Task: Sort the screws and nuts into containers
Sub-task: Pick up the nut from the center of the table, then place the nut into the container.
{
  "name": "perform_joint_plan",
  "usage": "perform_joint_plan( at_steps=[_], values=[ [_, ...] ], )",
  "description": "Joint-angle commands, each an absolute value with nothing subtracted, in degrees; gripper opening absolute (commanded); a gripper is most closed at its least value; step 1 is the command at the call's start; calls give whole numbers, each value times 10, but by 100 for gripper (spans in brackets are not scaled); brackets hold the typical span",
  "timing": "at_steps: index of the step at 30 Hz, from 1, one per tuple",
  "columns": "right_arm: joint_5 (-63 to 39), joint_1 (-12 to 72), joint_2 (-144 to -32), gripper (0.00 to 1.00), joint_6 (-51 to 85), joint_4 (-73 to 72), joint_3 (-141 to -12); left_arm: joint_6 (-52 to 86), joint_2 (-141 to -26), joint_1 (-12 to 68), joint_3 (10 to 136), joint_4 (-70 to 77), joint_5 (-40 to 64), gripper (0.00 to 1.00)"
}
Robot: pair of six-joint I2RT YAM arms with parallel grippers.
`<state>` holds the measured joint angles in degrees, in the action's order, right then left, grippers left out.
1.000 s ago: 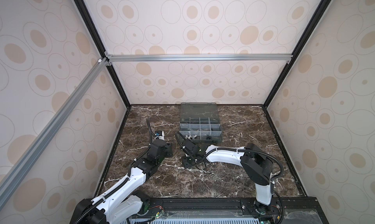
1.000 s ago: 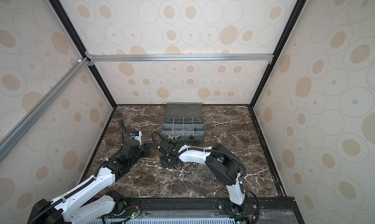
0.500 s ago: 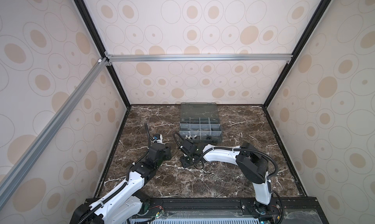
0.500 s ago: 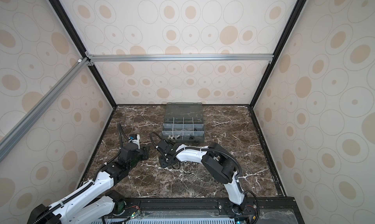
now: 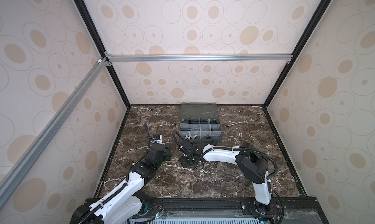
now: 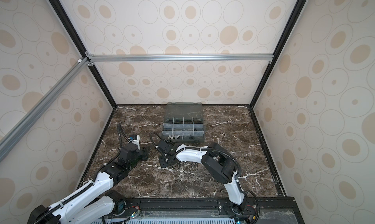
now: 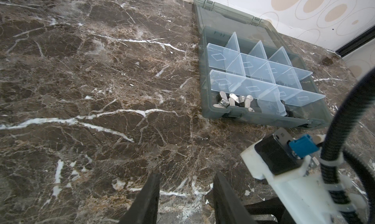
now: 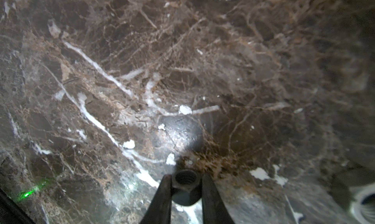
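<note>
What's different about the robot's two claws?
1. The left gripper has its fingers spread apart, while the right gripper has its fingers close together.
2. The left gripper holds nothing. The right gripper is pinching a small dark nut with a round hole.

What they share: both have two thin dark fingers, and both are over the brown marble table.

My right gripper (image 8: 185,176) has matt black fingers (image 8: 162,194); the nut (image 8: 183,188) is dull dark metal, threaded inside. The tabletop (image 7: 101,91) is glossy polished marble. The organiser box (image 7: 204,81) is smoky translucent plastic, its dividers (image 7: 233,44) paler, its silver hardware (image 7: 233,100) shiny.
</note>
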<state>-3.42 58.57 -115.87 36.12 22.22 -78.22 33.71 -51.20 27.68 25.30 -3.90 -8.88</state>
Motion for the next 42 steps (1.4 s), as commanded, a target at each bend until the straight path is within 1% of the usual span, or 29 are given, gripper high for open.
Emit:
perform_joint_plan(
  at_steps=[1,6,10,17,22,27,31,38,42],
  values=[
    [-21,591,-1153,21,363,234,-787,348,-506,272,254,-41,-88,44],
    [20,590,-1118,21,343,254,-791,348,-507,272,254,-38,-85,44],
    [44,571,-1083,20,311,280,-800,350,-513,272,255,-31,-79,44],
    [64,479,-1025,20,260,309,-807,350,-518,272,257,-23,-71,44],
    [69,394,-1011,20,230,313,-825,353,-520,272,256,-14,-65,44],
    [60,317,-1036,20,223,304,-849,361,-527,272,252,0,-53,44],
    [49,280,-1072,20,220,306,-879,364,-531,272,250,6,-46,44],
    [36,252,-1141,20,221,333,-938,370,-536,273,250,15,-37,44],
    [35,247,-1157,20,220,334,-947,372,-539,273,251,18,-33,44]
  ],
)
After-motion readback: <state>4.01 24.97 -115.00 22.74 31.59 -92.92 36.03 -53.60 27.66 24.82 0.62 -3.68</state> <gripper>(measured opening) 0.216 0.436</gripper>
